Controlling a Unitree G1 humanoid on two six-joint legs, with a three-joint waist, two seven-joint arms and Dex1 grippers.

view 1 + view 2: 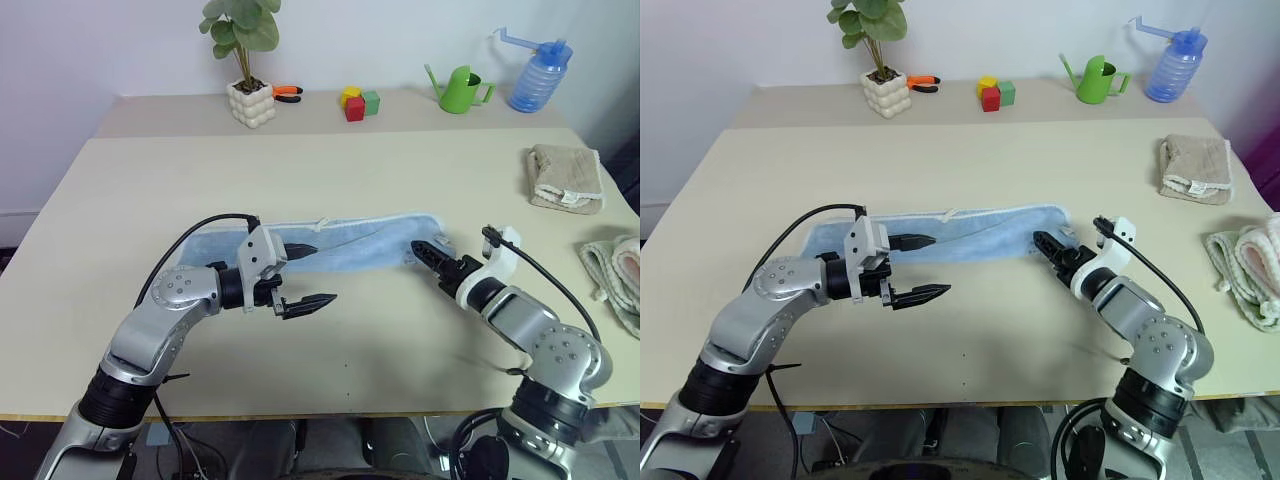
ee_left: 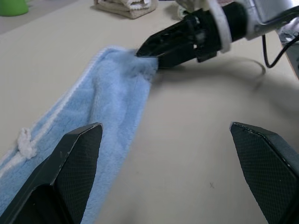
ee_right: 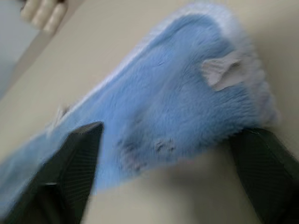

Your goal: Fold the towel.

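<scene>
The towel [image 1: 350,245], light blue with a whitish hem, lies as a long narrow strip across the middle of the table [image 1: 330,350]. My left gripper [image 1: 312,275] is open and hovers level at the strip's near edge, left of centre, pointing right. One finger is over the cloth and the other over bare table. In the left wrist view the left gripper [image 2: 164,126] holds nothing. My right gripper [image 1: 425,252] is at the towel's right end. The right wrist view shows the right gripper [image 3: 170,130] with fingers apart on either side of that end of the towel [image 3: 177,102].
A folded beige towel [image 1: 565,178] and a white-and-pink towel [image 1: 615,270] lie at the right edge. On the ledge behind stand a potted plant [image 1: 250,100], an orange-handled tool [image 1: 287,93], coloured blocks [image 1: 360,102], a green watering can [image 1: 462,90] and a blue bottle [image 1: 540,75].
</scene>
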